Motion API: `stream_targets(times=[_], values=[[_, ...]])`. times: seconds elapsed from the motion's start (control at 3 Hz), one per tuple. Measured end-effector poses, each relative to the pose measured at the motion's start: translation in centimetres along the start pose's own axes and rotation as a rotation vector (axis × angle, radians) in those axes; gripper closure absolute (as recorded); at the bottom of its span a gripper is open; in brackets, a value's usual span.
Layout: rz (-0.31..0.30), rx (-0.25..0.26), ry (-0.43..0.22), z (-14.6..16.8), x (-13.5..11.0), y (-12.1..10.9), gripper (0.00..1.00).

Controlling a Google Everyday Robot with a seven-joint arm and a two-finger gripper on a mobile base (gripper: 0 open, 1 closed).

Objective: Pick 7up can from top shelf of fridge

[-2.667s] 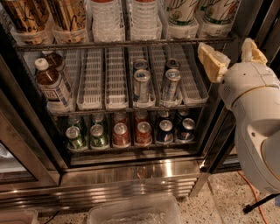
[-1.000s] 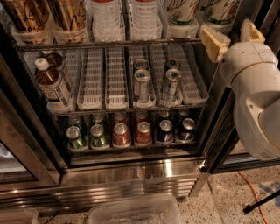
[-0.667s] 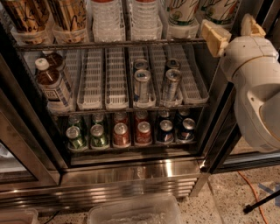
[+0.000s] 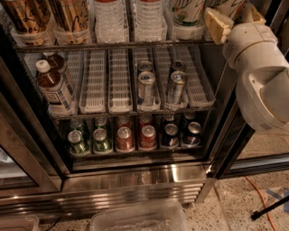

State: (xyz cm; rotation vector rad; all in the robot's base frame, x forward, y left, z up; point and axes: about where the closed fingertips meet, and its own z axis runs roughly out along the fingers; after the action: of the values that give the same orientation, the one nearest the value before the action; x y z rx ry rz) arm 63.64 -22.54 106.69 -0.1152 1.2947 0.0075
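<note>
Standing at the right of the top shelf point(image 4: 113, 45), the 7up can point(image 4: 187, 11) shows only its lower body, white with green lettering, seated in a clear bin; its top is cut off by the frame edge. A second can of like look point(image 4: 232, 5) seems to stand just to its right, mostly hidden. To the left on the same rack are clear bottles point(image 4: 108, 18) and tall brown cans point(image 4: 72, 13).

The pincer point(image 4: 235, 18) hangs at shelf height just right of the 7up can, in front of the rack. Its two tan fingers point(image 4: 217, 25) are spread apart and hold nothing. The near finger lies close beside the can, and whether it touches cannot be told. The white arm point(image 4: 266, 90) fills the right side behind it.

By my judgement the step in hand is the approach: the reach is lined up in height, and the grasp is not yet made. The next move is to close on the right-hand can, already between the fingers. The neighbouring can and bin wall leave little room, so a finger could catch there.

Below, in the fridge point(image 4: 135, 180), the white slotted lanes point(image 4: 92, 81) carry shorter blue-silver cans point(image 4: 146, 85), which are not wanted.
</note>
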Motion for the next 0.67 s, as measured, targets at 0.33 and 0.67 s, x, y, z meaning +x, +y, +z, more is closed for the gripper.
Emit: stream_targets(times=[0.33, 0.67], values=[[0.003, -0.007, -0.001, 0.72, 0.12, 0.25, 0.35], [0.003, -0.007, -0.001, 0.75, 0.13, 0.26, 0.54]])
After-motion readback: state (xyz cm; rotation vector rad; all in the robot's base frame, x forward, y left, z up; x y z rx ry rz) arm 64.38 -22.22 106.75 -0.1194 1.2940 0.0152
